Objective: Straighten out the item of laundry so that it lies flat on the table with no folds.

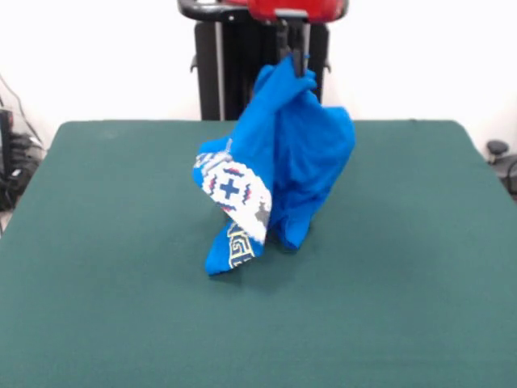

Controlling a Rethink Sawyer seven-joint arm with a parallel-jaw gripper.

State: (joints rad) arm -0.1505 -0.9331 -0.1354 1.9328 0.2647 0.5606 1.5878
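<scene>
The bright blue T-shirt hangs in a bunched, folded column from my gripper, which is shut on its top edge above the middle of the green table. The shirt's lower end touches the table. A white pixel-pattern graphic curls outward on the left side, with outlined lettering below it. The arm's red and black body shows at the top edge.
The black pedestal stands behind the table's far edge. Cables and dark equipment lie off the table at left, and a dark object at right.
</scene>
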